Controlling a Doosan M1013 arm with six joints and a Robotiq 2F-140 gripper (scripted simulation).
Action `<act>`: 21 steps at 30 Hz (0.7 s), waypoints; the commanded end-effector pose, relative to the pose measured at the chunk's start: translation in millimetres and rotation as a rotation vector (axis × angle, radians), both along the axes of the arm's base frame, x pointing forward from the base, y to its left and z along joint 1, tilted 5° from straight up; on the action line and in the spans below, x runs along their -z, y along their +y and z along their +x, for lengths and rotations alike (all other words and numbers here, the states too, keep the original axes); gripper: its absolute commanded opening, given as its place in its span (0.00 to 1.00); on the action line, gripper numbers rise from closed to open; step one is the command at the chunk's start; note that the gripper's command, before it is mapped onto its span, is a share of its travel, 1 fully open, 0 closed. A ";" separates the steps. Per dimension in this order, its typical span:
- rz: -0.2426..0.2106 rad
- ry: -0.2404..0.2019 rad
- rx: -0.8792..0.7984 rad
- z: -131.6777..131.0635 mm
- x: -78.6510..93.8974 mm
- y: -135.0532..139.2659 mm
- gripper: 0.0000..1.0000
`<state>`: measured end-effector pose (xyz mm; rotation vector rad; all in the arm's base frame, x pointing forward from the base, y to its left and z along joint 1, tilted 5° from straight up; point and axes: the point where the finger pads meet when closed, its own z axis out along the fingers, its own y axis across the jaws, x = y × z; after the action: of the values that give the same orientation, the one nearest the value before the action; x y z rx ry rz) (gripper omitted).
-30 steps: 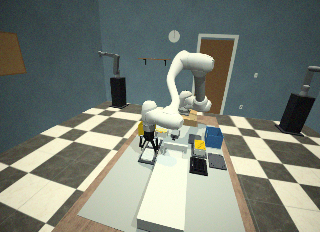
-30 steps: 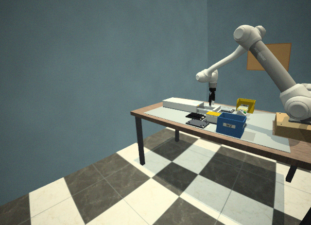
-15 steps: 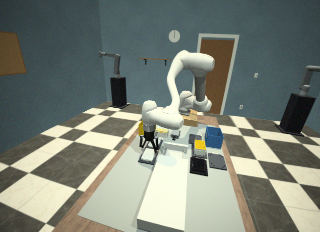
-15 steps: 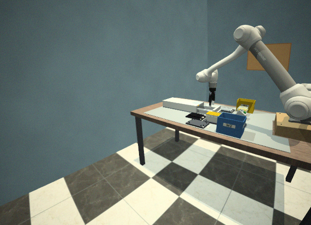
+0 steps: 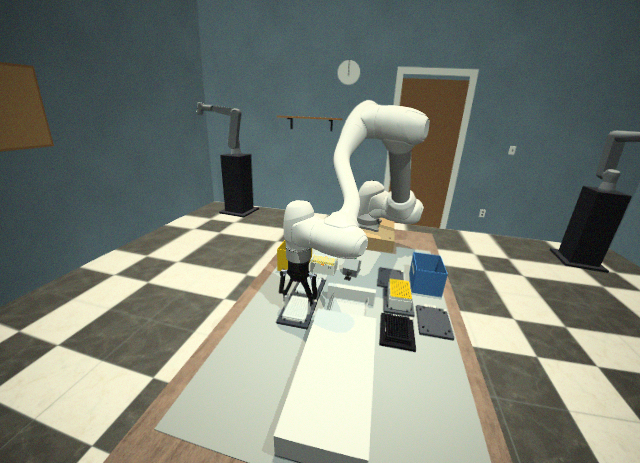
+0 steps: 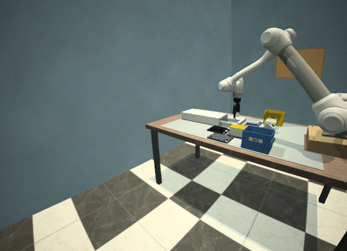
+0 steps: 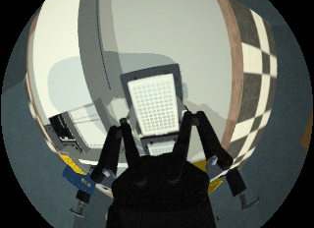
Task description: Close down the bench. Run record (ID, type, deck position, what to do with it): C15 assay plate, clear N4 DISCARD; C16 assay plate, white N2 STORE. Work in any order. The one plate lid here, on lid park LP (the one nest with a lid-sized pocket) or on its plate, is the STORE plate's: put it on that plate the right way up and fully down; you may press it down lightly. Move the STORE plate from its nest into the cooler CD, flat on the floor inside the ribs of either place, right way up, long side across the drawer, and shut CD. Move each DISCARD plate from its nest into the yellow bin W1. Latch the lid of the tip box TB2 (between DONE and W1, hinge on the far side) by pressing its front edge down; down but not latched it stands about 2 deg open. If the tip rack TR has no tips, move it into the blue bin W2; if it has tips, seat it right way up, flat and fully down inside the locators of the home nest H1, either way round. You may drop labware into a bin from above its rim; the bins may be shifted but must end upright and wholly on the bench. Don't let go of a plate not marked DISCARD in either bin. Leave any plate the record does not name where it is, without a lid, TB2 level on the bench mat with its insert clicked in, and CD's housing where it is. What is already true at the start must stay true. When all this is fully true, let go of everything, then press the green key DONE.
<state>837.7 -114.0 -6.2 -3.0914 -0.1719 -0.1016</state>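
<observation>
Claw (image 5: 298,299) was down over the white plate (image 5: 296,308) at left of the bench (image 5: 248,375), fingers open just above it; not yet grasping it, plate sat in its dark nest (image 5: 283,321). Yellow bin (image 6: 274,116) sat just behind, far left; contents not readable. Open drawer (image 5: 351,294) lay right of the plate. Yellow-topped tip rack (image 5: 400,289) stood further right, touching the blue bin (image 5: 428,273). Black rack (image 5: 397,331) and grey nest (image 5: 434,321) lay nearer.
</observation>
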 end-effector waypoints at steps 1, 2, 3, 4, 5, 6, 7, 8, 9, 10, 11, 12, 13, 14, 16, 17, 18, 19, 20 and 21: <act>0.000 0.000 0.000 0.0 0.0 0.0 0.00; 0.000 0.000 0.000 0.0 0.0 0.0 0.00; 0.000 0.000 0.000 0.0 0.0 0.0 0.00; 0.000 0.000 0.000 0.0 0.0 0.0 0.00; 0.000 0.000 0.000 0.0 -0.3 0.0 0.00; 0.000 0.000 0.000 0.0 -0.6 0.0 0.00; 0.000 0.000 0.000 -0.1 -1.0 0.0 0.00; 0.000 0.000 0.000 -0.1 -1.3 0.0 0.00; 0.000 0.000 0.000 -0.1 -1.6 0.0 0.00; 0.000 0.000 0.000 -0.1 -2.0 -0.1 0.00; 0.000 0.000 0.000 -0.1 -2.3 -0.1 0.00; 0.000 0.000 0.000 -0.2 -2.6 -0.1 0.00; 0.000 0.000 0.000 -0.2 -2.6 -0.1 0.00; 0.000 0.000 0.000 -0.2 -2.6 -0.1 0.00; 0.000 0.000 0.000 -0.2 -3.3 -0.1 0.00; 0.000 0.000 0.000 -0.2 -3.6 -0.1 0.00; 0.000 0.000 0.000 -0.2 -3.9 -0.2 0.00; 0.000 0.000 0.000 -0.3 -4.3 -0.2 0.00; 0.000 0.000 0.000 -0.3 -4.6 -0.2 0.00; 0.000 0.000 0.000 -0.3 -4.9 -0.2 0.00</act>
<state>837.5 -114.2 -2.2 -3.0914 -0.1719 -0.1015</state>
